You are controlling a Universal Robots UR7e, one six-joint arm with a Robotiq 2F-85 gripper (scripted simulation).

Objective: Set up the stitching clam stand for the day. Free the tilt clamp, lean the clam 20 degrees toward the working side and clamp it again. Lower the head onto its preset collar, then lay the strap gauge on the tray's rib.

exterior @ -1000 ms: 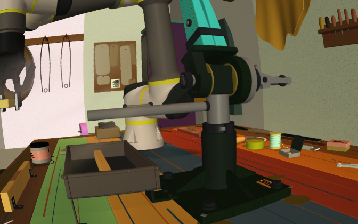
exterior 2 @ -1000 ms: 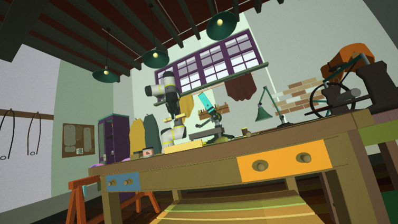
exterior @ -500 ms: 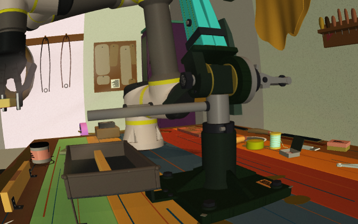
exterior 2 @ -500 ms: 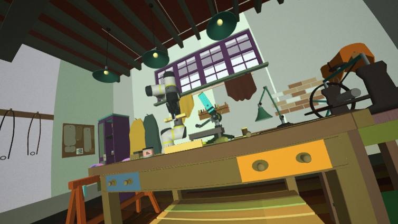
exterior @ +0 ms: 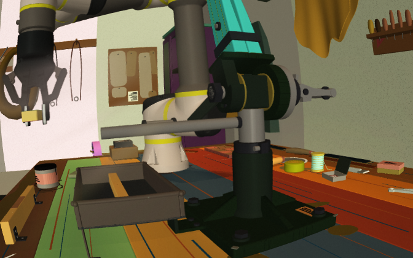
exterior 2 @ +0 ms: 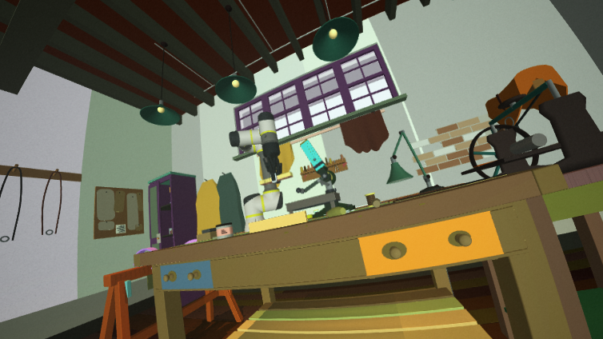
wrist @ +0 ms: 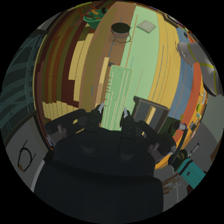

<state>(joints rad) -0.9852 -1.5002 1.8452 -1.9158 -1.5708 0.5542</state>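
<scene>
The strap gauge (exterior: 30,115), a flat yellow bar with ruled lines (wrist: 115,96), hangs high above the bench's left end. My gripper (exterior: 36,116) has its fingers closed on the gauge's sides. The brown tray (exterior: 127,195) sits lower and to the right, with a yellow rib (exterior: 117,184) across its floor. The dark green clam stand (exterior: 252,172) stands right of the tray. Its teal clam (exterior: 232,27) leans over, and the tilt clamp handle (exterior: 316,92) sticks out to the right. A grey bar (exterior: 170,127) reaches from the stand over the tray.
A yellow block (exterior: 17,215) lies along the bench's left edge below the gripper. A small tin (exterior: 46,175) stands behind it. My arm's base (exterior: 166,147) is behind the tray. Thread spools (exterior: 317,162) and small boxes (exterior: 390,167) sit on the far right.
</scene>
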